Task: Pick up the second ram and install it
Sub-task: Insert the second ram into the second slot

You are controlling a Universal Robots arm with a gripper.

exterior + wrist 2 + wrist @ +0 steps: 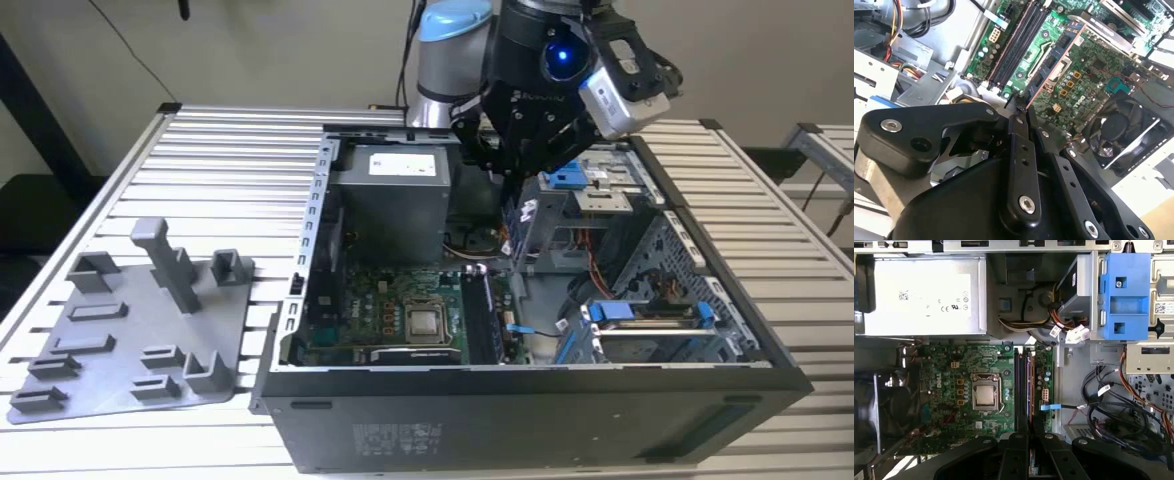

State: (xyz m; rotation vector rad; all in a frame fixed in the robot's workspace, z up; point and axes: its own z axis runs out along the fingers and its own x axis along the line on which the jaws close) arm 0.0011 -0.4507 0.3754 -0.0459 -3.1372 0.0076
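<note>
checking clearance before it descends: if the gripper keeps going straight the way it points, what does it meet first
Judging by both wrist views, the gripper, shut on the second ram, would probably bring that board down into the memory slots on the motherboard; depth is unclear.

Open computer case (534, 400) on slatted table (227, 150) — grey fixture tray (127, 335) beside.

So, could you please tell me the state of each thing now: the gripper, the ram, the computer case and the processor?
gripper: shut on the second ram, above the motherboard.
second ram: held by one end between the fingers, lifted, not seated in a slot.
computer case: lying on its side, open, inside exposed.
processor: uncovered, its metal top showing.
</note>
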